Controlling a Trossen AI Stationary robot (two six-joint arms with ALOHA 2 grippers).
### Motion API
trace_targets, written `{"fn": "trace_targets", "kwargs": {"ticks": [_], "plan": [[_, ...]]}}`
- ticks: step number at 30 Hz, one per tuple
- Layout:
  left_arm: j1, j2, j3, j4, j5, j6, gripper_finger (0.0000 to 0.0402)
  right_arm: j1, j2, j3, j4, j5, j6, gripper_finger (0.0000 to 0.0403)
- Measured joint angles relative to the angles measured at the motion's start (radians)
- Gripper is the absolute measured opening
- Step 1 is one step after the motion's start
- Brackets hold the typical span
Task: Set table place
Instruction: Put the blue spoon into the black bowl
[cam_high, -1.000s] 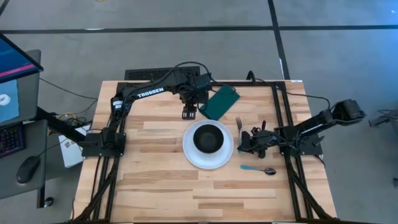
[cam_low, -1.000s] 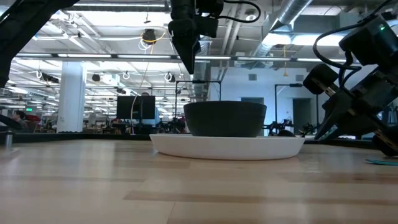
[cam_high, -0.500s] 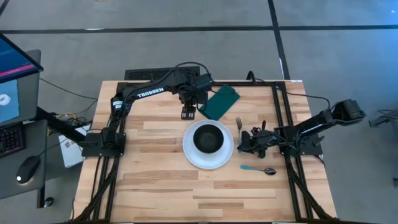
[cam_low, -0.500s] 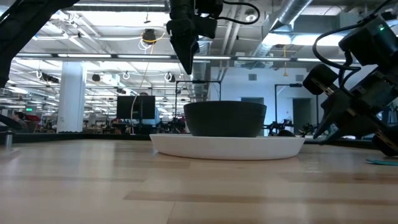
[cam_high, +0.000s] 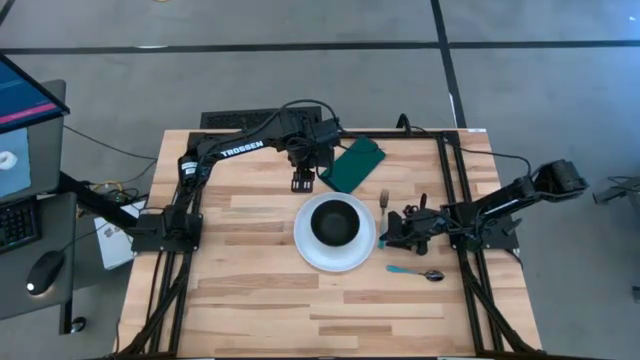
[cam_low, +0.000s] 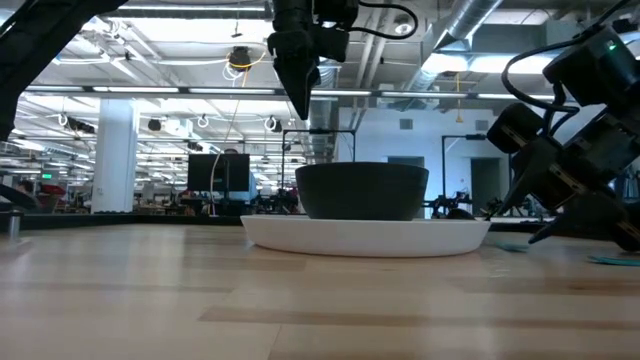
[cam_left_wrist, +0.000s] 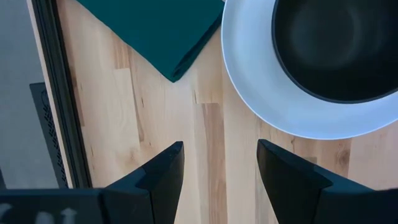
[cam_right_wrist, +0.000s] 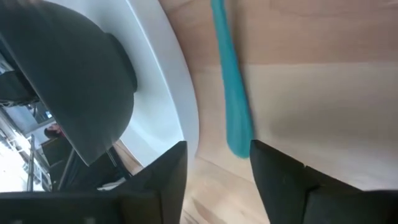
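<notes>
While the left gripper (cam_high: 303, 183) hangs parted over bare table (cam_high: 250, 290) beside the napkin (cam_high: 352, 164), the right gripper (cam_high: 392, 231), fingers apart and empty, sits low beside the plate (cam_high: 334, 252), having just released the fork; next it must back away from the handle.

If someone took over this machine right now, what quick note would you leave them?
Left tool: open, empty, raised over the table beside the green napkin.
Right tool: open, empty, low beside the white plate.
Done: black bowl sits on the plate; fork and teal-handled spoon lie right of it.
Left: napkin lies apart behind the plate; cutlery likely needs tidying.
</notes>
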Motion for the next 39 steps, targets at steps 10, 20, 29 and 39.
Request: {"fn": "trace_targets", "kwargs": {"ticks": [10, 20, 29, 39], "plan": [[0.000, 0.000, 0.000, 0.000, 0.000, 0.001, 0.0194, 0.002, -0.005, 0.000, -0.002, -0.018, -0.074, 0.0213], [-0.001, 0.000, 0.000, 0.000, 0.000, -0.004, 0.0194, -0.041, -0.041, 0.028, -0.004, 0.031, -0.219, 0.0195], [-0.001, 0.000, 0.000, 0.000, 0.000, -0.012, 0.0194, -0.030, 0.015, 0.067, 0.001, 0.028, -0.264, 0.0190], [-0.001, 0.000, 0.000, 0.000, 0.000, -0.012, 0.0194, -0.023, 0.014, 0.068, -0.058, 0.028, -0.262, 0.0191]]}}
